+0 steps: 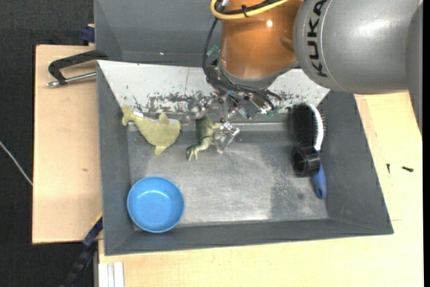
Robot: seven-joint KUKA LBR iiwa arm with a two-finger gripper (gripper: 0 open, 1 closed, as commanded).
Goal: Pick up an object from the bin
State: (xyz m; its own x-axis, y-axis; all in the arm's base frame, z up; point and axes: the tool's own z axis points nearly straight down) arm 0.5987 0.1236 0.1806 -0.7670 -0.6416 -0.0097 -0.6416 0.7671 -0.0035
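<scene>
Since the blue bowl (155, 203) sits in the near left corner of the bin (111, 178), it is out of the way; farther in, a small green toy dinosaur (200, 142) lies mid-floor just beside the gripper (227, 131), likely the target; whether the claw is open or closed, I cannot tell; a black brush (306, 128) lies by the right wall.

Light falls from overhead: we note glare spots on the orange cover (259, 30) and the grey arm (369, 10). The bin (114, 165) has a back wall glaring near white and an unevenly lit floor. We see soft shadow beneath the cover, dark surround above.
</scene>
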